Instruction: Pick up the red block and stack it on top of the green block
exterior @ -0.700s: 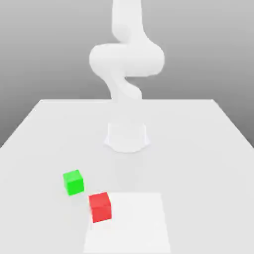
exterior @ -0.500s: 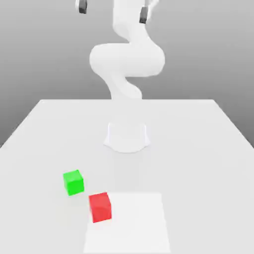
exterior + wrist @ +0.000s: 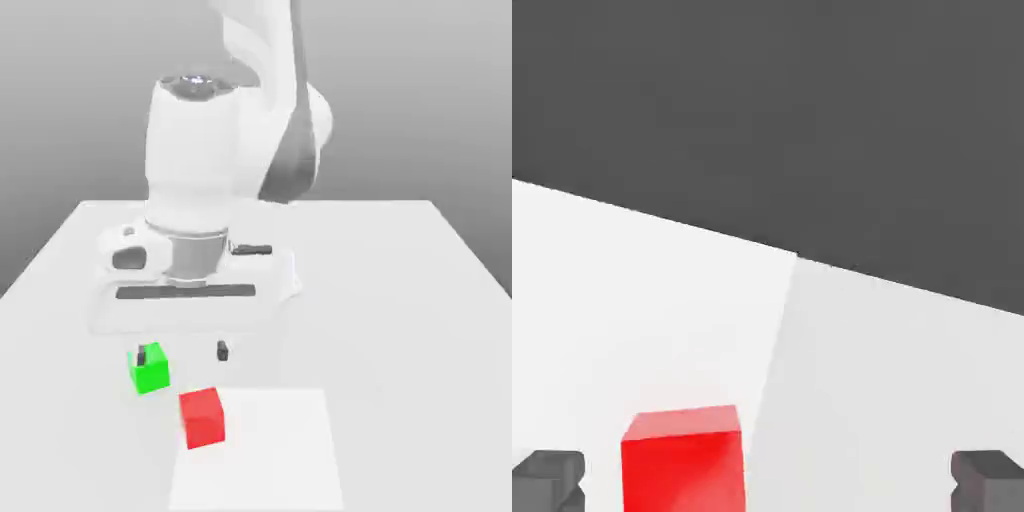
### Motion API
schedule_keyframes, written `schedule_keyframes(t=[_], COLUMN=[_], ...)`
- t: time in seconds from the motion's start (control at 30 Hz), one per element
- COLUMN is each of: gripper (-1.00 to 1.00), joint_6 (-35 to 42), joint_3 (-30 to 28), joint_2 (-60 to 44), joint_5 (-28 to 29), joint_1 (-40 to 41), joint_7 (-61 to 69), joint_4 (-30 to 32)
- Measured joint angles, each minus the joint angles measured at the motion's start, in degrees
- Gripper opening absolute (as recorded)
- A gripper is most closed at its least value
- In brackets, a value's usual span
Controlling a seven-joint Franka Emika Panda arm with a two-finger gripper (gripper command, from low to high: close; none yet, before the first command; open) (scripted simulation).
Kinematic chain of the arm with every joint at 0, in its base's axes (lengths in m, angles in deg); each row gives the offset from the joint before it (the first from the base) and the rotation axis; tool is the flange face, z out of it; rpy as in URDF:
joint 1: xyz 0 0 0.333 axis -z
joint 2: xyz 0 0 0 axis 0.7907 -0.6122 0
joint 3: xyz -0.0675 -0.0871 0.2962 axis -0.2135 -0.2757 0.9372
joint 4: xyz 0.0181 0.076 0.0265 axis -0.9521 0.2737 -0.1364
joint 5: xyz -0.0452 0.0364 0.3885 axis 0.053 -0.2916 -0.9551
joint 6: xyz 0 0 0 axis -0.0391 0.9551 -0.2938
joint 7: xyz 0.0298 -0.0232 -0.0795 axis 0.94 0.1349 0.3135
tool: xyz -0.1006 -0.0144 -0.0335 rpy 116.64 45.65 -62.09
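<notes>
Open jaws, red block waiting

In the exterior view, your small, matte red cube [image 3: 202, 418] sits at the corner of the flat white square patch [image 3: 262, 450] on the pale table [image 3: 420, 330]. It looks light, stiff and unlikely to crush; take it by two opposite upright faces, squarely, or it may twist. Your white two-finger gripper [image 3: 182, 353] is spread wide, holding nothing. One dark fingertip [image 3: 141, 356] overlaps the matching green cube [image 3: 151, 373], so mind a knock there.

In the hand view, the red cube lies off-centre between the fingertips; centre over it before descending.
</notes>
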Motion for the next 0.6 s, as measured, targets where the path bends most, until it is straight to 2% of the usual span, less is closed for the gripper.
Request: schedule_keyframes(t=[0.13,0.37,0.4,0.6], gripper=[0.0,0.0,-1.0,-1.0], joint_6=[-4.24,-12.16,-13.0,-13.35], joint_3=[0.65,1.3,1.31,1.36], joint_2=[-5.03,-14.35,-15.37,-15.88], joint_5=[-4.52,-5.65,-5.64,-5.49], joint_1=[0.11,0.52,0.53,0.6], joint_7=[4.55,5.5,5.55,5.44], joint_4=[0.63,-0.49,-0.57,-0.62])
